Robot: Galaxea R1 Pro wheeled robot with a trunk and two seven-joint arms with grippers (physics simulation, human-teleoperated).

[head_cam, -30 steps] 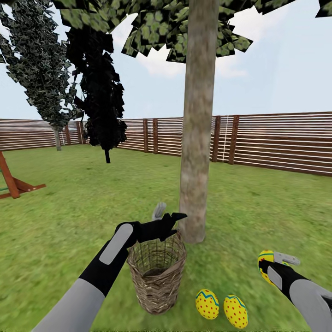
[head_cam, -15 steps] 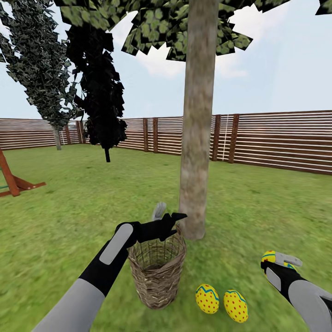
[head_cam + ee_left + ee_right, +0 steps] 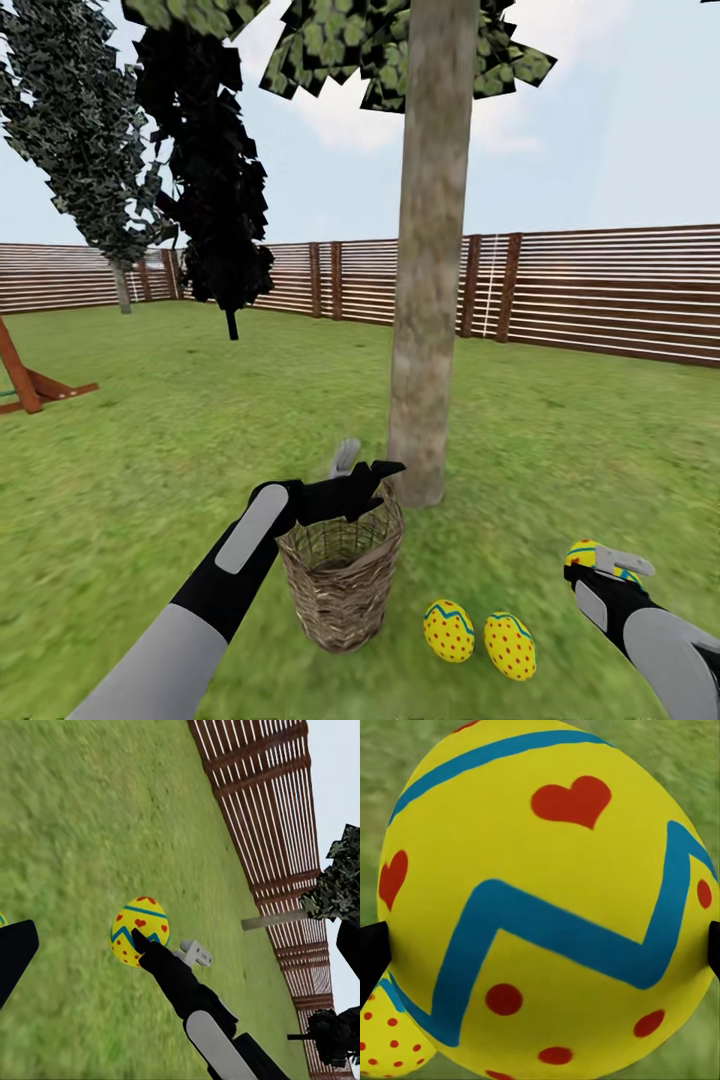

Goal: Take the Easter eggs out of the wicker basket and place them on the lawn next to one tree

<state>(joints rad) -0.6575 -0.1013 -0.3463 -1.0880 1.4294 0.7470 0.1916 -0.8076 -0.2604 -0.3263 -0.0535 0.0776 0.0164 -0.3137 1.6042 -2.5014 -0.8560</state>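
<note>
Yellow Easter eggs (image 3: 479,635), two of them, lie on the lawn (image 3: 180,420) beside the tree (image 3: 425,300); the right claw (image 3: 598,562) clamps a third, while the left claw (image 3: 365,480) is open above the wicker basket (image 3: 342,585) rim.

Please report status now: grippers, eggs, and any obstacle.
Right gripper shut on third egg. Left gripper above basket rim, open. Two eggs on lawn by tree. No obstacle seen.
</note>
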